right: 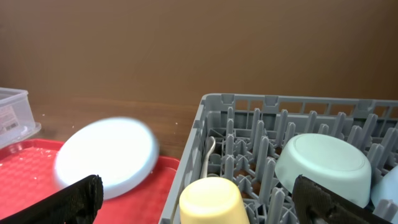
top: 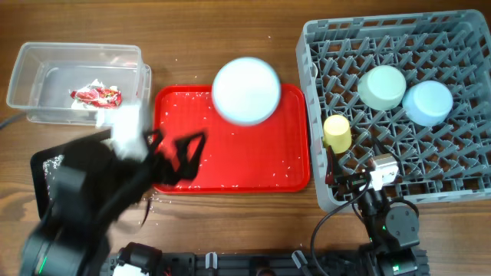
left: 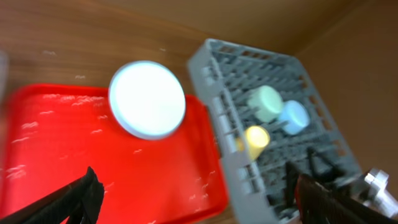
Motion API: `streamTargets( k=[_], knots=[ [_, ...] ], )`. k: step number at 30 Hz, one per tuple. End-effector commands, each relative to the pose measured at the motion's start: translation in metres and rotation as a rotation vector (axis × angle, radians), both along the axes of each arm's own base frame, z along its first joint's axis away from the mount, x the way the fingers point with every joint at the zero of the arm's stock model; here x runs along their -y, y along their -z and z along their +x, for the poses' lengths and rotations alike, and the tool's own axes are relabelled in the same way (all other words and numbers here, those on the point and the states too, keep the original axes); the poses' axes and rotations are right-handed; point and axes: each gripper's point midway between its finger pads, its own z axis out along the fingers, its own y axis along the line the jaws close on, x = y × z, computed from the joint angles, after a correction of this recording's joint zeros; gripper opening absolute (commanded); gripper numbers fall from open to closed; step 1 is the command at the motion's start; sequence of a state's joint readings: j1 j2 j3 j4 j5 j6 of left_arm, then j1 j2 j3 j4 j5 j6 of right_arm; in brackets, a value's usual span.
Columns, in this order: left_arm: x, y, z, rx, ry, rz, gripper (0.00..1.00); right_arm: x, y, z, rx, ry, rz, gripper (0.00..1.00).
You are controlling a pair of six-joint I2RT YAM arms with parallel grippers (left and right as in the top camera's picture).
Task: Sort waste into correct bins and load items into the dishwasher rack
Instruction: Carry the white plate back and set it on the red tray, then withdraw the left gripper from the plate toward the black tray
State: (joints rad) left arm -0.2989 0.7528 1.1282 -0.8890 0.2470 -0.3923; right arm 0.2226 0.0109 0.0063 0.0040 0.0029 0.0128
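The pale round plate [top: 245,90] is at the far edge of the red serving tray [top: 230,165], blurred; it also shows in the left wrist view [left: 147,99] and, tilted, in the right wrist view [right: 106,158]. The grey dishwasher rack [top: 303,69] holds the mint-green bowl [top: 381,86], pale-blue bowl [top: 427,103] and yellow cup [top: 337,132], all upside down. A thin white spoon handle [right: 210,155] stands behind the cup. The red wrapper [top: 96,95] lies in the clear tub [top: 77,54]. My left gripper [top: 178,146] is open and empty over the red tray. My right gripper [top: 354,178] is open at the rack's near-left corner.
The black tray [top: 42,165] at the left is mostly hidden under my left arm. White crumbs are scattered over the red tray and the wood around it. The rack fills the right side of the table.
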Motion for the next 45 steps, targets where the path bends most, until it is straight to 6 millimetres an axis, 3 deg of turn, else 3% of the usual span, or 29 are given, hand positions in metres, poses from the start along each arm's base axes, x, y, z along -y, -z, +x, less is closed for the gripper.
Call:
streamTargets(
  k=[1, 3, 6, 10, 13, 18, 24, 31, 37, 40, 42, 43, 45],
  knots=[
    [-0.036, -0.004, -0.047, 0.105, -0.062, 0.118, 1.0, 0.0, -0.002, 0.0, 0.011, -0.002, -0.008, 1.0],
    [-0.05, -0.003, -0.068, 0.129, -0.101, 0.131, 1.0, 0.0, -0.002, 0.0, 0.011, -0.002, -0.008, 1.0],
    [-0.059, -0.006, -0.076, 0.169, -0.127, 0.15, 1.0, 0.0, -0.002, 0.0, 0.01, -0.002, -0.008, 1.0],
    [-0.058, -0.004, -0.073, 0.184, -0.102, 0.199, 1.0, 0.0, -0.002, 0.0, 0.011, -0.002, -0.008, 1.0],
    [-0.059, 0.01, -0.057, 0.239, -0.072, 0.304, 1.0, 0.0, -0.002, 0.0, 0.01, -0.003, -0.008, 1.0],
    [-0.044, 0.024, -0.051, 0.21, -0.008, 0.263, 1.0, 0.0, -0.002, 0.0, 0.01, -0.003, -0.008, 1.0],
    [-0.032, 0.009, -0.049, 0.271, 0.041, 0.217, 1.0, 0.0, -0.002, 0.0, 0.01, -0.002, -0.008, 1.0],
    [-0.002, -0.018, -0.057, 0.377, 0.2, 0.109, 1.0, 0.0, -0.002, 0.0, 0.01, -0.003, -0.008, 1.0],
    [0.0, -0.018, -0.056, 0.376, 0.208, 0.104, 1.0, 0.0, -0.002, 0.0, 0.011, -0.002, -0.008, 1.0],
    [-0.019, 0.007, -0.034, 0.19, 0.029, 0.077, 1.0, 0.0, -0.002, 0.0, 0.01, -0.002, -0.008, 1.0],
    [-0.03, 0.041, -0.018, 0.016, -0.064, 0.118, 1.0, 0.0, -0.002, 0.0, 0.011, -0.002, -0.008, 1.0],
    [-0.029, 0.054, -0.012, -0.049, -0.069, 0.129, 1.0, 0.0, -0.002, 0.0, 0.01, -0.002, -0.008, 1.0],
    [-0.006, 0.077, -0.001, -0.179, 0.032, 0.095, 1.0, 0.0, -0.002, 0.0, 0.01, -0.002, -0.008, 1.0]
  ],
)
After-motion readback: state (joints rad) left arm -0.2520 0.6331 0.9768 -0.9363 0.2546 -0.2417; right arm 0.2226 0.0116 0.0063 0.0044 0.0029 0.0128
